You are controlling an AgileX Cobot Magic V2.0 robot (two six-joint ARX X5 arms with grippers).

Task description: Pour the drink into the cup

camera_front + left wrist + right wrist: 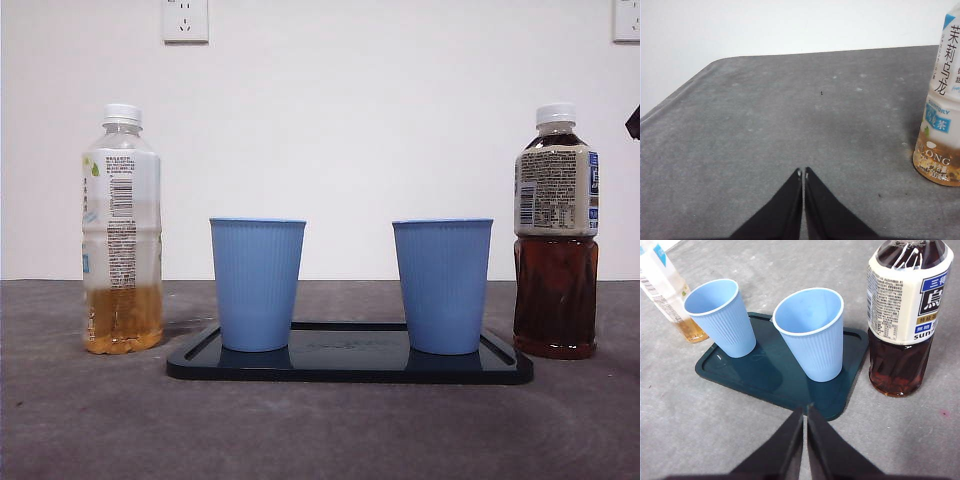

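I find two blue cups (257,284) (442,285) upright on the dark tray (350,365), the pale tea bottle (122,230) at 9 o'clock and the dark tea bottle (556,232) at 3 o'clock of it, untouched, with left gripper (803,173) and right gripper (805,409) both pinched together, holding nothing.

Two blue ribbed paper cups are standing on one dark tray (350,372): one cup (257,284) toward nine o'clock, the other cup (442,285) toward three o'clock. Two capped tea bottles are flanking the tray: one pale, nearly empty jasmine oolong bottle (121,230) at nine o'clock, and one dark, full oolong bottle (556,232) at three o'clock. Two wall sockets are showing, one socket (185,20) at eleven o'clock and another socket (627,20) at one o'clock.
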